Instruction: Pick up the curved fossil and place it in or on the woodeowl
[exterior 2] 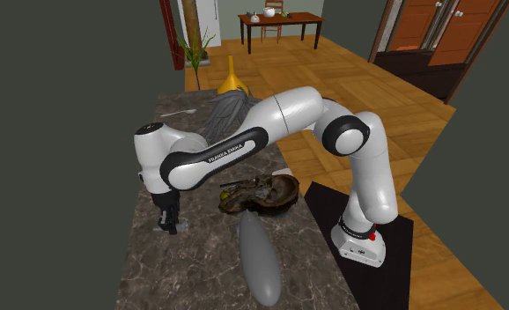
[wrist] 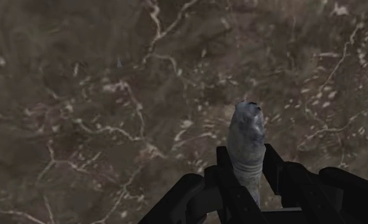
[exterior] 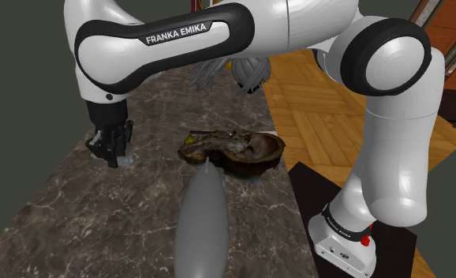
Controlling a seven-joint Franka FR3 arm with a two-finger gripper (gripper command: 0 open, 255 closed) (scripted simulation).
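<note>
The gripper (wrist: 246, 175) was closed on the pale grey curved fossil (wrist: 249, 130), its fingers clasping the fossil's sides. Both hung low over the marble countertop (exterior: 76, 221), well apart from the dark wooden bowl (exterior: 259, 164), on the shoulder view's left of it.

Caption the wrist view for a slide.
Black pincer clasping a pale grey fossil over the dark, white-veined marbled tabletop.

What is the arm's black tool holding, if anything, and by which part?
A pale grey fossil. The tool clasps it from both sides around its near part; the rounded end pokes out beyond.
</note>
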